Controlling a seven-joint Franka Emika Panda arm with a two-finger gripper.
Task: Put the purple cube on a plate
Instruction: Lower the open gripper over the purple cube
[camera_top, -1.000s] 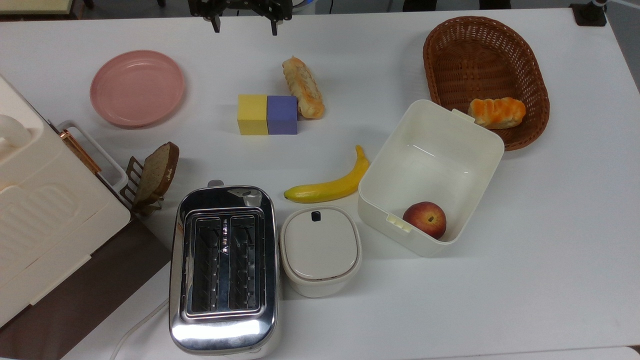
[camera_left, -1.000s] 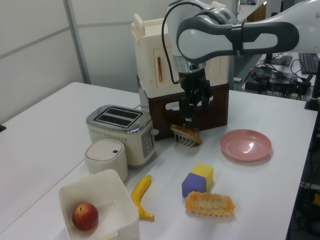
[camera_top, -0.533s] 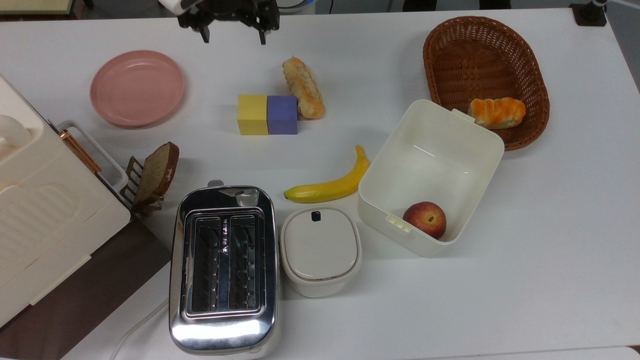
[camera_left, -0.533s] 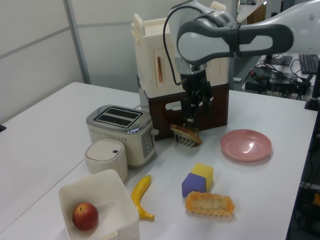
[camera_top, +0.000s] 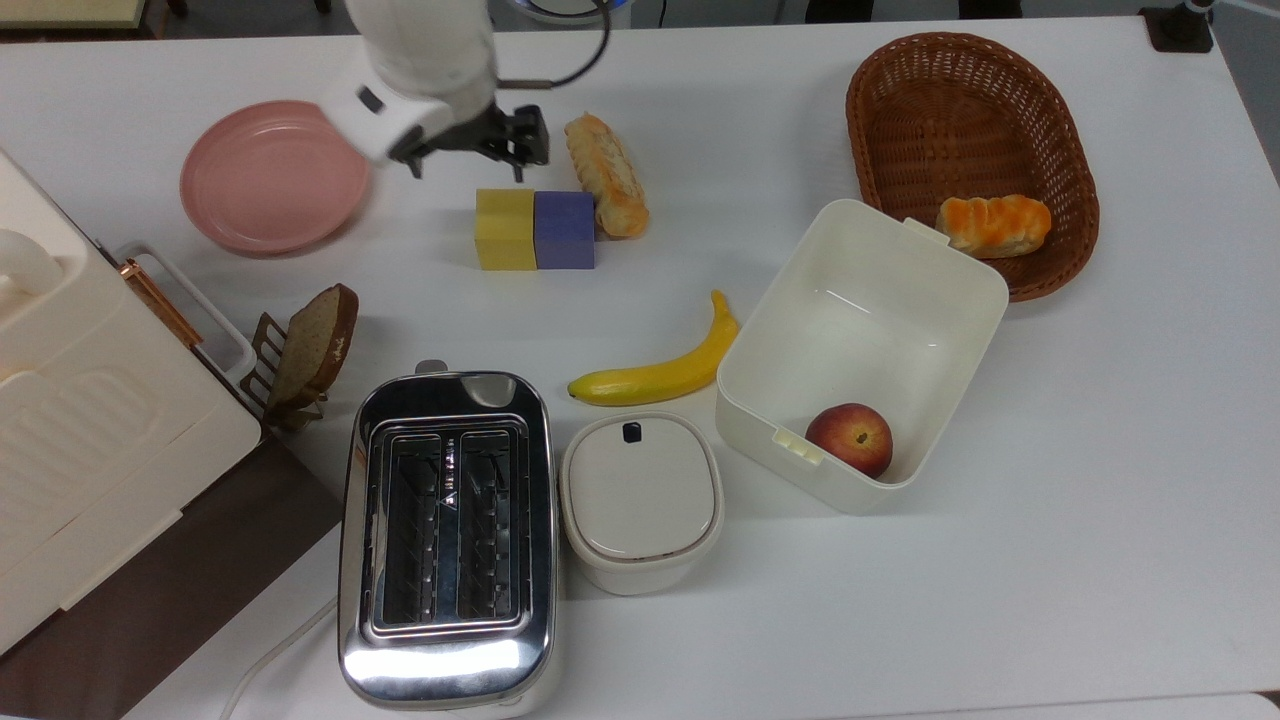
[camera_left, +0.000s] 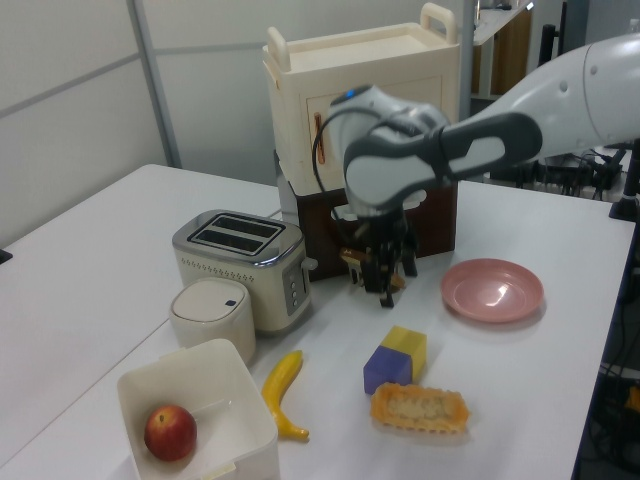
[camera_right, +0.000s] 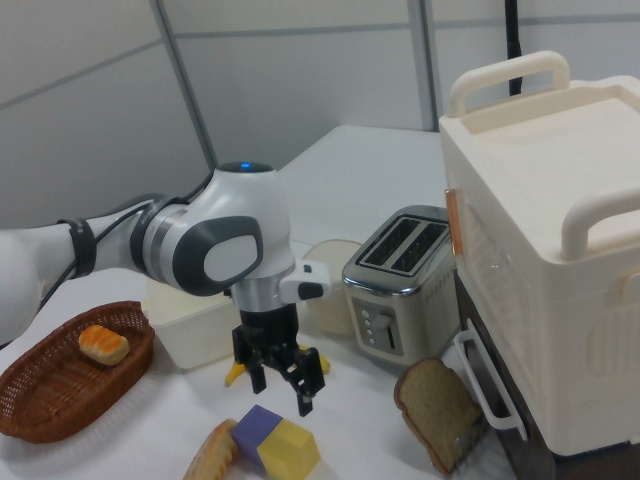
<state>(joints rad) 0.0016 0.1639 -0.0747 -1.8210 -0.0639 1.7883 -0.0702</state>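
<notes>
Approach was the step in hand, as I judged it: the hand (camera_top: 468, 165) stood spread open and empty above the table (camera_top: 700, 120), near the yellow cube (camera_top: 505, 229) on the side towards the plate (camera_top: 273, 176). The purple cube (camera_top: 564, 229) sat on the table, touching the yellow cube on the top view's left and a bread roll (camera_top: 606, 172) at its far corner on the top view's right.

To do this step well, the hand would need to shift towards the top view's right until centred over the purple cube. Both neighbours block two of its sides, so the fingers should turn to close on the two free faces, then descend straight to avoid nudging either neighbour.

The arm reached in from the far edge in the top view, wrist bent down, fingers (camera_right: 303, 381) pointing at the table, clear of every item.
</notes>
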